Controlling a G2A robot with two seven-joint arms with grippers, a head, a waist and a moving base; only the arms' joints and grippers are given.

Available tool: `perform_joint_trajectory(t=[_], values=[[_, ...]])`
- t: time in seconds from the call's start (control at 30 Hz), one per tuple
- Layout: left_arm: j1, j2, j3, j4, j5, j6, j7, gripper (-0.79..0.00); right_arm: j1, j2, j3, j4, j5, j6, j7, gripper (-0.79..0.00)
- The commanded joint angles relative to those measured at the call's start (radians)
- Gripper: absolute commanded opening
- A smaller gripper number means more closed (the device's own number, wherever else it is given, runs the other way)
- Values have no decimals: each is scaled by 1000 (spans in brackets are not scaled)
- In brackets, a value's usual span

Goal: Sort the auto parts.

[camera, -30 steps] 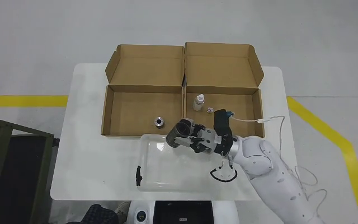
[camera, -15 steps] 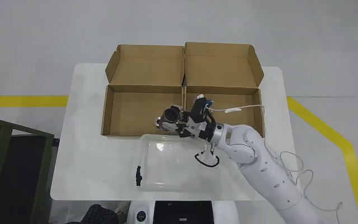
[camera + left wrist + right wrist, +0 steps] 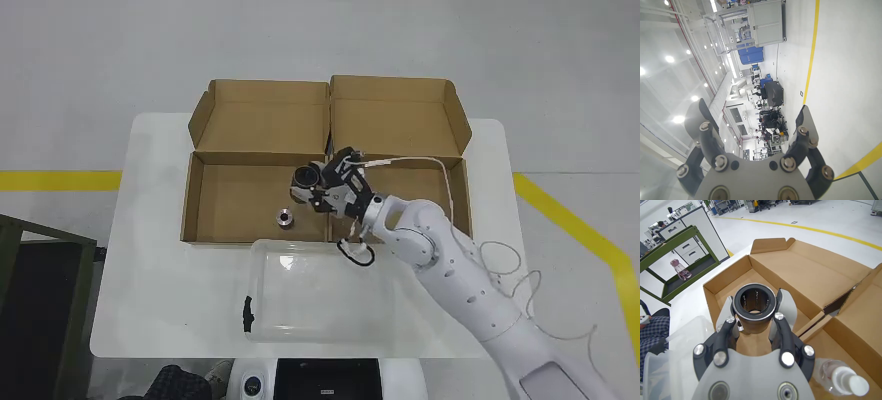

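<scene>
The right gripper (image 3: 755, 298) is pinching the cylindrical bearing (image 3: 755, 308) by its sides, above the left cardboard box (image 3: 235, 200) and near that box's dividing wall. Dropped from here, the round bearing is risking a roll into the small metal part (image 3: 286, 215) on the box's floor, or a clip against the wall. The left gripper (image 3: 752, 104) is hanging spread, empty.

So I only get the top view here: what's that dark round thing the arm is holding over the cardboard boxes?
Observer: A hollow metal cylinder, open at the end, with rows of tiny balls inside. The right gripper has its fingers clamped on its sides.
Operator: Is that arm hiding anything from me?
Observer: Yes, a small clear bottle with a white cap, in the right cardboard box.
Operator: And the other arm?
Observer: The left gripper is open and holds nothing.
</scene>
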Motion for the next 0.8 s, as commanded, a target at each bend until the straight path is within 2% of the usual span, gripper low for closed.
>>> perform_joint_trajectory(t=[0.0,0.4,0.73,0.77], values=[[0,0,0,0,0,0,0,0,18,-8,-11,31,-2,6,-7,-785],[0,0,0,0,0,0,0,0,104,-60,-96,156,-92,93,-13,-785],[0,0,0,0,0,0,0,0,123,-90,-132,207,-146,129,-12,-785],[0,0,0,0,0,0,0,0,124,-92,-133,210,-151,132,-11,-760]])
